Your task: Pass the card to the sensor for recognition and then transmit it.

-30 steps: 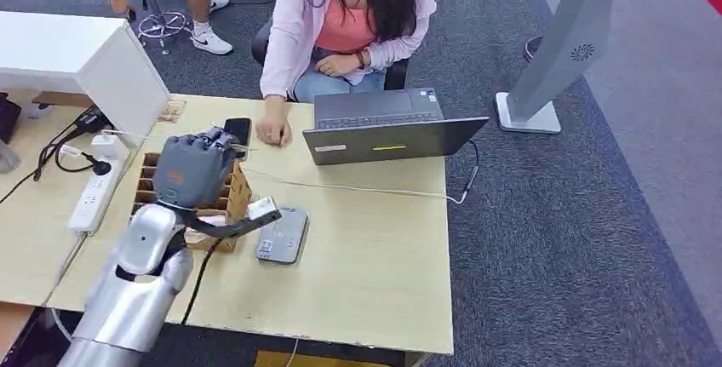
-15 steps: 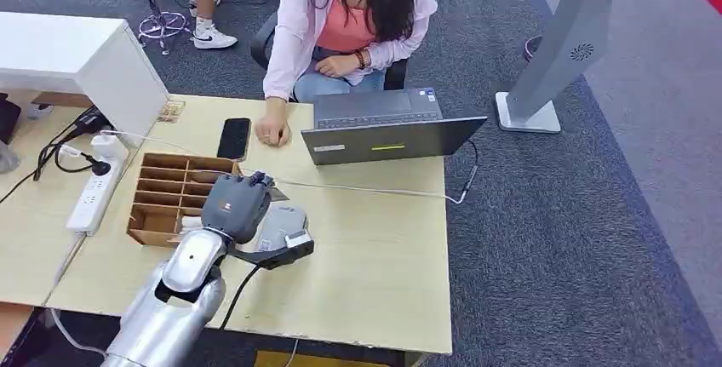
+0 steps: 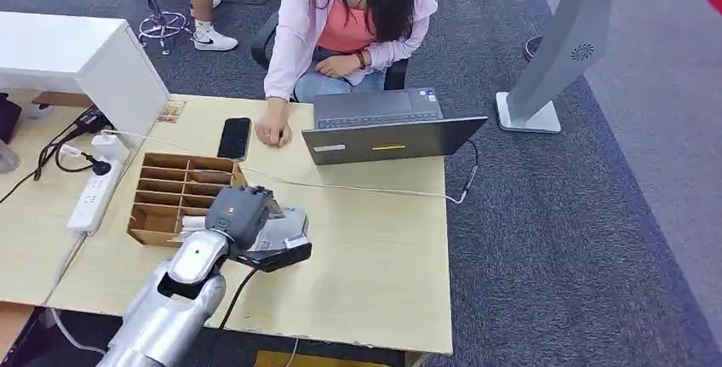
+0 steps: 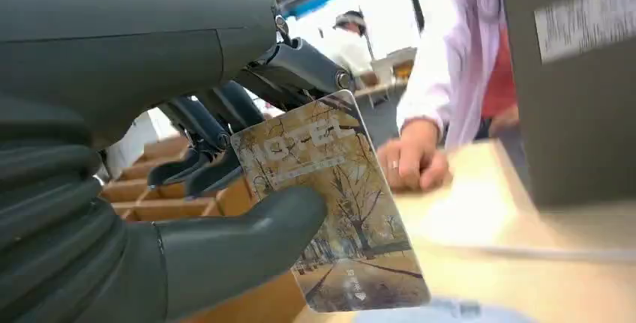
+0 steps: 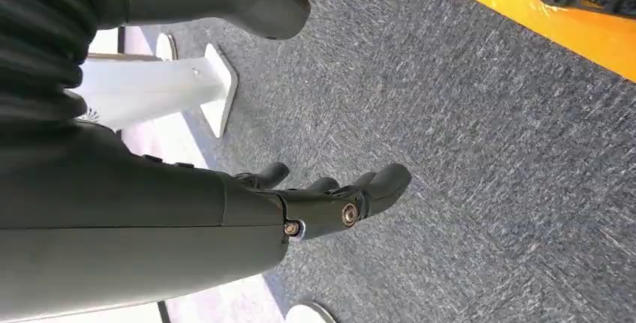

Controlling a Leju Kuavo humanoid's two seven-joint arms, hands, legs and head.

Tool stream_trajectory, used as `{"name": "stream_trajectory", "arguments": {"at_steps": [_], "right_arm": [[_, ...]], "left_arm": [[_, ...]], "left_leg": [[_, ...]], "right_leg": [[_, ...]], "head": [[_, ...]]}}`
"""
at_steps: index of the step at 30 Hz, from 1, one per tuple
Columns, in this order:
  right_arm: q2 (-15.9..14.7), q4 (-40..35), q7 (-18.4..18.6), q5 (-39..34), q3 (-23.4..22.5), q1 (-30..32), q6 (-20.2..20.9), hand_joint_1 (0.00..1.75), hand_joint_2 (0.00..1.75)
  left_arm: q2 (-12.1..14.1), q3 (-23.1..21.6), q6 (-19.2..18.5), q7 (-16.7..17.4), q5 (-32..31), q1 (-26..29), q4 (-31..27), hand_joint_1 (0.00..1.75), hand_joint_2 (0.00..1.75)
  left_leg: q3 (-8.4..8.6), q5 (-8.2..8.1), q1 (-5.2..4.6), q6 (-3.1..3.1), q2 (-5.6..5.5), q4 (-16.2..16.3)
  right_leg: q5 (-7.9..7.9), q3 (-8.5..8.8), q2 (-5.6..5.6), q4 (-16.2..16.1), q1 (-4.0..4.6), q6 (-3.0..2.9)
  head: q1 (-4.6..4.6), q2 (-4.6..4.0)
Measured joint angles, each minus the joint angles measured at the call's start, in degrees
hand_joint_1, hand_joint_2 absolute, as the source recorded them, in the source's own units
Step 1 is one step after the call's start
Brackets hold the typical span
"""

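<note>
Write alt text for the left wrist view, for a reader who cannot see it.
The robot's left hand pinches a card printed with autumn trees between its thumb and dark fingers, just above a pale wooden table. Behind it are a wooden divider tray, a person's hand resting on the table, and a grey laptop.

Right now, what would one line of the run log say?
left hand: holds card | card: over sensor | right hand: hangs above floor, holds nothing
</note>
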Motion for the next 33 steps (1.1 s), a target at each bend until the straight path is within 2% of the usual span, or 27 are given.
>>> {"name": "stream_trajectory", "arguments": {"at_steps": [6,10,12,16,18,22,25,27,33], "right_arm": [[0.0,0.0,0.0,-0.05,0.0,0.0,0.02,0.0,1.75],[0.0,0.0,-0.07,0.0,0.0,0.02,0.2,0.0,1.75],[0.0,0.0,-0.22,0.0,0.0,0.03,0.24,0.0,1.75],[0.0,0.0,-0.35,0.15,0.09,0.02,0.61,0.0,1.75],[0.0,0.0,-0.39,0.41,0.28,0.03,0.61,0.0,1.75],[0.0,0.0,-0.39,0.5,0.37,0.02,0.63,0.0,1.75],[0.0,0.0,-0.52,1.15,0.59,0.02,0.81,0.0,1.75],[0.0,0.02,-0.68,1.44,0.9,0.0,0.87,0.0,1.75],[0.0,0.02,-0.96,1.68,1.66,-0.07,0.9,0.0,1.75]], "left_arm": [[0.42,-1.09,-2.72,-1.99,3.28,-1.54,3.24,1.75,1.75],[0.96,-1.38,-2.97,-2.91,4.55,-2.84,4.38,1.75,1.75],[1.27,-1.38,-1.13,-2.23,4.75,-2.93,4.42,1.75,1.75],[2.1,-1.38,6.52,2.79,0.95,-4.05,2.26,1.75,1.75],[2.86,-1.29,9.2,3.63,-0.57,-5.6,0.0,1.75,1.75],[3.87,-0.52,9.48,3.34,-1.66,-7.59,-2.95,1.75,1.75],[4.72,0.52,14.1,3.56,-3.52,-8.06,-4.3,1.75,1.75],[5.4,1.82,15.65,3.37,-3.73,-10.18,-4.43,1.75,1.75],[7.04,5.25,15.64,1.4,-3.69,-14.82,-4.43,1.75,1.75]], "left_leg": [[-0.01,0.0,0.01,0.0,-0.02,0.0],[-0.01,0.01,0.01,0.0,-0.01,0.0],[-0.01,0.03,0.01,0.0,0.0,0.0],[-0.04,0.05,0.02,0.01,-0.03,0.0],[-0.05,0.05,0.02,0.02,-0.02,0.0],[-0.04,0.06,0.01,0.02,-0.02,0.0],[-0.06,0.08,0.02,0.0,-0.02,0.0],[-0.06,0.08,0.02,-0.01,-0.03,0.0],[-0.05,0.11,0.03,-0.03,-0.04,0.0]], "right_leg": [[0.0,0.01,-0.02,0.0,0.0,0.0],[0.01,0.01,-0.01,0.01,0.0,0.0],[0.03,0.0,-0.01,0.01,0.0,0.0],[0.04,0.0,-0.02,0.01,0.0,0.02],[0.04,0.0,-0.03,0.02,0.0,0.02],[0.05,0.0,-0.03,0.02,0.0,0.02],[0.05,-0.01,-0.02,0.02,0.01,0.02],[0.06,-0.02,-0.03,0.03,0.01,0.02],[0.08,-0.02,-0.04,0.04,0.01,-0.01]], "head": [[0.0,0.0],[0.0,0.0],[0.0,0.0],[0.0,0.0],[-0.02,0.0],[0.0,0.0],[0.0,0.0],[0.02,0.0],[-0.04,0.0]]}}
